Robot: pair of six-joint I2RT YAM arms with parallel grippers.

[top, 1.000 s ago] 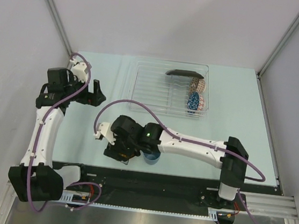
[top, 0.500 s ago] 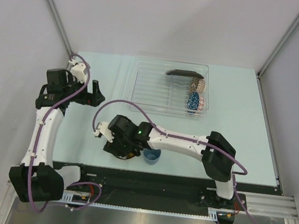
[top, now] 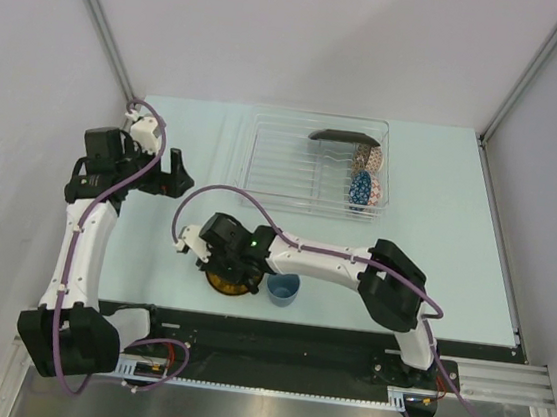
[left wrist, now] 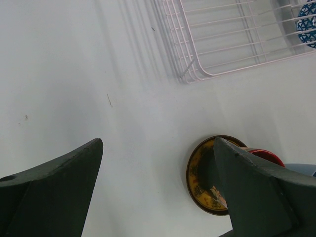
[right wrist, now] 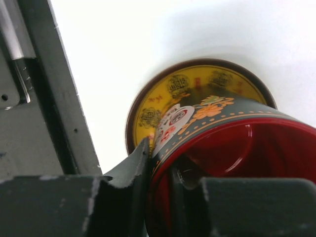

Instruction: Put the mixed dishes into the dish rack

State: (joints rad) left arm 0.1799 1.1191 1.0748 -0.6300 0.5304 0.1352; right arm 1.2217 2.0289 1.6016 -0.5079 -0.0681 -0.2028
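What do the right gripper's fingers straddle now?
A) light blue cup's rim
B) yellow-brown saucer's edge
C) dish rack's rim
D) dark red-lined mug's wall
D: the right wrist view shows the right gripper with one finger outside and one inside the dark red-lined mug, pinching its wall.

left arm [top: 79, 246] bent, fingers [left wrist: 54, 187] wide | right arm [top: 327, 264] low, fingers [right wrist: 129, 174] pinched

A robot lab cell — white panels [top: 327, 43] and aluminium posts [top: 101, 19] enclose the table [top: 456, 239], a slotted rail [top: 491, 379] at its near edge.
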